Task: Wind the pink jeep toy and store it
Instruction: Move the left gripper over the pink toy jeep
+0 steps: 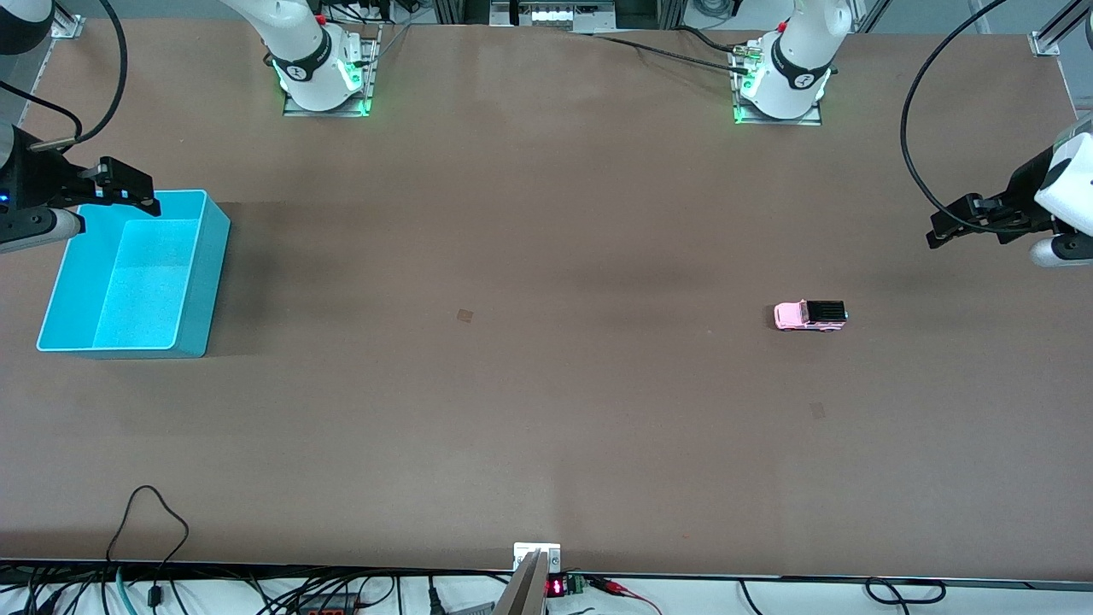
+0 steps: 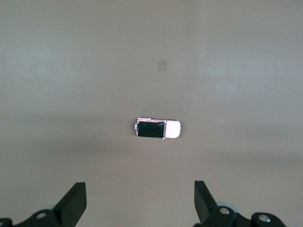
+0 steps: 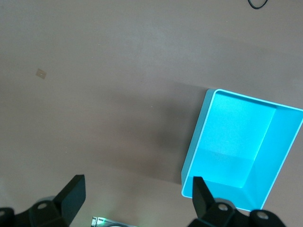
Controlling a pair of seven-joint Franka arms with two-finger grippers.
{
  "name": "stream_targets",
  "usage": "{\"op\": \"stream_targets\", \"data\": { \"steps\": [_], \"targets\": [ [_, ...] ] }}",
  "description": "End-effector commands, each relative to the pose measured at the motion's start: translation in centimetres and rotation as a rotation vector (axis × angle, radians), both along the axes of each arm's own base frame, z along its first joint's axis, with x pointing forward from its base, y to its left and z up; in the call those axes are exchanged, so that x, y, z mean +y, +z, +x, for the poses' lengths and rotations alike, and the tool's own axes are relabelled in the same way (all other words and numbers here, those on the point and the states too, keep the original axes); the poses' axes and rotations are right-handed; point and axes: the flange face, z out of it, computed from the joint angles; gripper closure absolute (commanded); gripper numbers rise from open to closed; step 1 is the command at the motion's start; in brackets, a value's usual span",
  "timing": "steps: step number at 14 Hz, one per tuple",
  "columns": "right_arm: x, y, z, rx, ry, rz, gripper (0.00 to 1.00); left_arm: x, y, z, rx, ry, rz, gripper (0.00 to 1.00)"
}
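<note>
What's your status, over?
Left gripper open, empty, up at its end. Right gripper open, over cyan bin. Pink jeep toy untouched on table. Nothing obstructing.

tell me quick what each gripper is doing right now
left gripper: open, empty, up over the table's left-arm end
right gripper: open, empty, over the cyan bin

Matt brown counter [image 1: 546, 410] with a smooth, faintly mottled finish, pink jeep toy [image 1: 809, 315] in glossy pink plastic with a black ribbed roof, smooth cyan plastic bin [image 1: 213, 256], matt black tool fingers [image 2: 73, 205]
</note>
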Motion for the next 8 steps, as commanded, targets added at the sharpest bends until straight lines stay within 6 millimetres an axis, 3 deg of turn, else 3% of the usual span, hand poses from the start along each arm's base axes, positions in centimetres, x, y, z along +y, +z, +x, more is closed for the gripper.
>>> {"op": "stream_targets", "data": {
  "steps": [1, 4, 7, 8],
  "targets": [
    [0.2, 0.7, -0.4, 0.001, 0.005, 0.001, 0.00, 0.1, 0.5, -1.1, 0.002, -0.022, 0.021, 0.00],
    [0.1, 0.6, -0.4, 0.004, 0.002, 0.001, 0.00, 0.2, 0.3, -0.8, 0.011, -0.019, 0.022, 0.00],
    [-0.3, 0.5, -0.4, 0.009, -0.007, 0.000, 0.00, -0.6, -3.0, 0.1, 0.098, -0.029, 0.014, 0.00],
    [-0.3, 0.4, -0.4, 0.009, -0.007, 0.000, 0.00, -2.0, -4.1, 0.5, 0.119, -0.048, 0.009, 0.00]
  ]
}}
